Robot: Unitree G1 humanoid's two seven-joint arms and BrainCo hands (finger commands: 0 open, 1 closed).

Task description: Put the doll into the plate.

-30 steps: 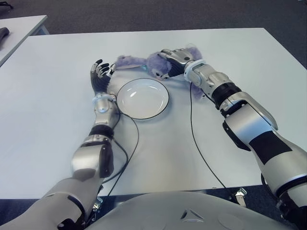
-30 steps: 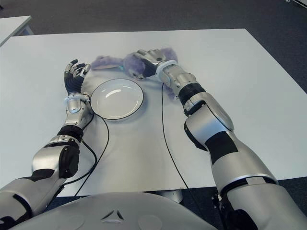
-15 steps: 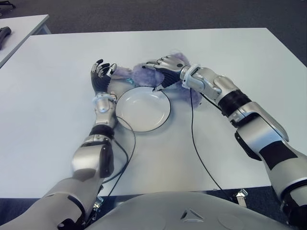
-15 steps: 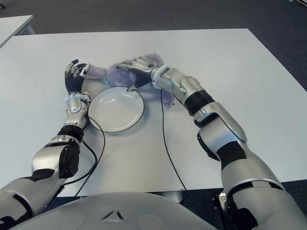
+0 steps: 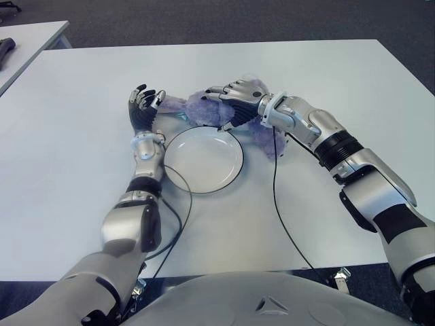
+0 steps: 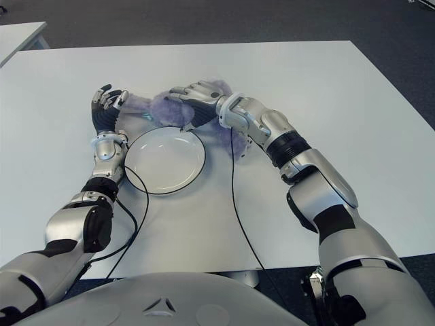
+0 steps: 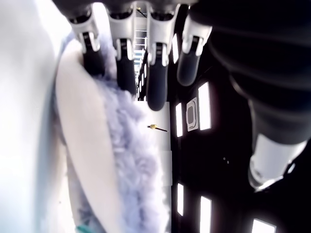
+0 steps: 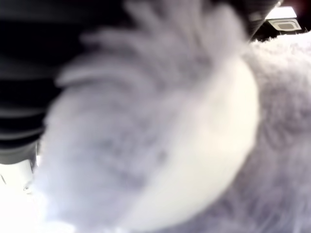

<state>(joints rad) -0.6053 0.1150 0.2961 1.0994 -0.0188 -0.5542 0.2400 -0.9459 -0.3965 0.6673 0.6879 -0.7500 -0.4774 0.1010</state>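
A fluffy purple doll (image 5: 197, 107) lies at the far rim of a white, dark-edged plate (image 5: 204, 163) on the white table (image 5: 340, 75). My right hand (image 5: 217, 109) is still mostly open on the doll, fingers over its top and thumb down by the plate's rim. Part of the doll trails under my right wrist (image 5: 266, 141). The right wrist view is filled with the doll's fur (image 8: 146, 145). My left hand (image 5: 143, 109) stands upright left of the doll, open; its wrist view shows the doll's fur (image 7: 131, 160) beside the fingers (image 7: 155, 73).
A black cable (image 5: 275, 197) runs from my right wrist across the table toward its near edge. Another cable (image 5: 185, 204) loops beside my left forearm. A second table (image 5: 27, 41) stands at the far left with a dark object (image 5: 5, 47) on it.
My right hand has dragged the doll left and nearer, from behind the plate's right side to its far rim. The plate has slid a little toward me. The left hand has stayed put.
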